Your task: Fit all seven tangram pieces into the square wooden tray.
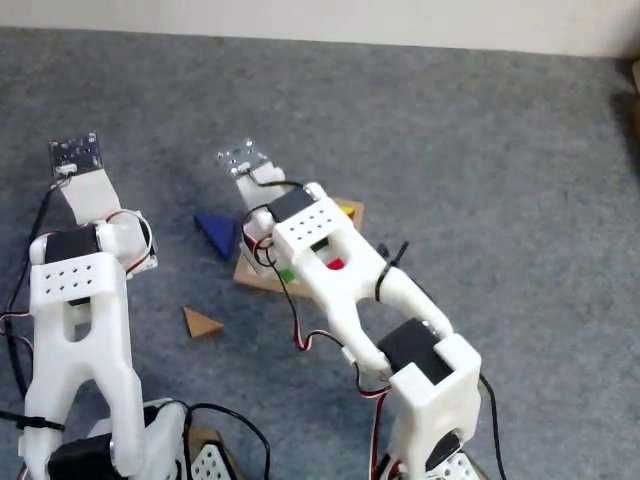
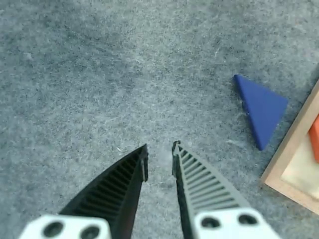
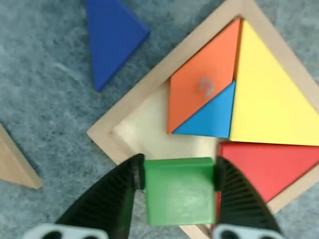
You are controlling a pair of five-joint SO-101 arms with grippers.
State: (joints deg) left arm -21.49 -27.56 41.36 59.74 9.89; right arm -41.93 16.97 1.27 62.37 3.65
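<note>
Carpet (image 1: pixel 450 120): right end effector (image 3: pixel 178 168) holds square (image 3: pixel 180 193) (green)

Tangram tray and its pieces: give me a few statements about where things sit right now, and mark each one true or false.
1. The right gripper is shut on the green square. True.
2. The dark blue triangle lies inside the tray. False: it lies on the carpet outside the tray.
3. The left gripper holds the tan triangle. False: it holds nothing; that triangle lies on the carpet.
4. The yellow triangle sits in the tray. True.
</note>
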